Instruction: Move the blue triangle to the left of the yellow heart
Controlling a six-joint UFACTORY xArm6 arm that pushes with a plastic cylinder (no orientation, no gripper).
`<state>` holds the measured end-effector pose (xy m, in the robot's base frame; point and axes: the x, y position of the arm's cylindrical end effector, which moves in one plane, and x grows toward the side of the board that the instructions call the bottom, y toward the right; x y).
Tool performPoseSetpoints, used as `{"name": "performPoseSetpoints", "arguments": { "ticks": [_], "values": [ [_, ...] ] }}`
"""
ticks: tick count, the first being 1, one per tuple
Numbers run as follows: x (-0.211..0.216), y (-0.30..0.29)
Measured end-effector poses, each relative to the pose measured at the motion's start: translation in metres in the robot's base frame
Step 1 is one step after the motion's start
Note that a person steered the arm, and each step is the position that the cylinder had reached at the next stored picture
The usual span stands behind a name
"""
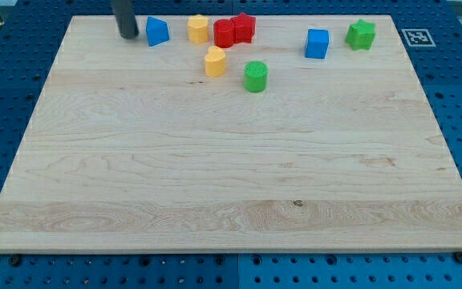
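Observation:
The blue triangle (157,31) sits near the board's top edge, left of centre. My tip (128,36) is just to its left, close to it; I cannot tell if they touch. A yellow block that looks like the heart (215,61) lies below and to the right of the triangle. A second yellow block, roughly hexagonal (198,29), stands directly right of the triangle.
A red round block (224,34) and a red star (244,27) touch each other right of the yellow hexagon. A green cylinder (256,77) lies right of the heart. A blue cube (317,43) and a green star (361,34) are at the top right of the wooden board (231,177).

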<state>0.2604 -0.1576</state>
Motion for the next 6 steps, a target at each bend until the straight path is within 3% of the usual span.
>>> {"name": "performPoseSetpoints", "arguments": {
  "ticks": [1,2,3,4,5,6],
  "values": [
    [0.009,0.038],
    [0.009,0.001],
    [-0.023,-0.03],
    [-0.063,-0.017],
    [-0.047,0.036],
    [0.003,0.085]
  ]
}}
